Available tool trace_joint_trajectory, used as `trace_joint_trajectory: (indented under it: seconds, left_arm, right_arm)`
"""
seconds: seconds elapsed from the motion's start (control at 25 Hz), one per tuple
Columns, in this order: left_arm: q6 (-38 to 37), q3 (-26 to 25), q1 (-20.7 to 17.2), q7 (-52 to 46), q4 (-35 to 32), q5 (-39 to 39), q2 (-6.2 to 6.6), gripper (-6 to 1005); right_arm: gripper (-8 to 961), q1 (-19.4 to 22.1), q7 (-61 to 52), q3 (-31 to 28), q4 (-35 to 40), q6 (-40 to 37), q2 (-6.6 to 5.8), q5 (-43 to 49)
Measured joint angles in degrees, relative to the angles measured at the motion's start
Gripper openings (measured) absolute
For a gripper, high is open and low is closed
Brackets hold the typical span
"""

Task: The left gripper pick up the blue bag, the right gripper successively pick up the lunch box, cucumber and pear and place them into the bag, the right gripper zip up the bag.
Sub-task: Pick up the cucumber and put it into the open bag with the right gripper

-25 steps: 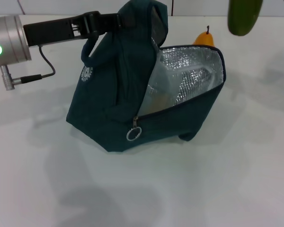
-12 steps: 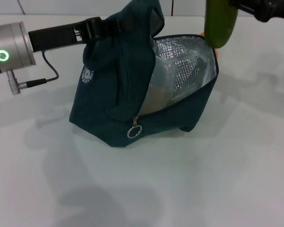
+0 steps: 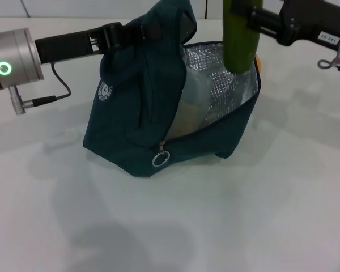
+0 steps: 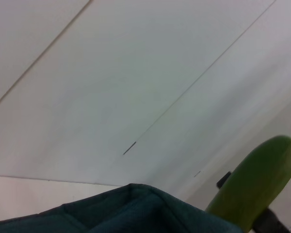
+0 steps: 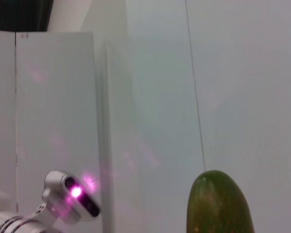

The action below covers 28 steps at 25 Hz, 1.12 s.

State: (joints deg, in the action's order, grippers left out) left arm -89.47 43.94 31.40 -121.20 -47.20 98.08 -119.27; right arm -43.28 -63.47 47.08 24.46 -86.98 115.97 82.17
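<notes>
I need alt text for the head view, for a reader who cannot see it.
The right end effector holds the cucumber upright over the open blue bag, its lower end at the silver-lined mouth. The left end effector holds the bag up by its top on a white table.

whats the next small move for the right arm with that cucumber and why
Probably lower it. The right gripper holds the cucumber upright with its lower end just over the blue bag, whose foil-lined mouth the left gripper holds open, so a short descent should seat it inside.
</notes>
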Motion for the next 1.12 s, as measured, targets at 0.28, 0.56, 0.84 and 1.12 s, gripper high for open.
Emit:
trace_joint_trajectory:
  seconds: [0.28,0.56,0.84,1.12]
  left_arm:
    - [0.0,0.0,0.0,0.1,0.0,-0.1,-0.04,42]
    - [0.0,0.1,-0.6,0.1,0.0,-0.3,-0.08,42]
    - [0.0,0.2,-1.4,0.1,0.1,-0.3,-0.12,42]
    - [-0.1,0.4,-1.5,0.2,0.8,-0.3,-0.18,42]
  right_arm:
    - [632,-1.0,1.8,5.4,-3.3,-0.1,0.19,-3.8]
    - [637,0.4,3.7,15.0,-3.6,-0.3,0.21,-12.9]
    - [642,1.6,3.7,16.2,-4.0,-0.4,0.21,-14.1]
    - [647,1.3,6.1,19.8,-6.6,-0.5,0.21,-17.5]
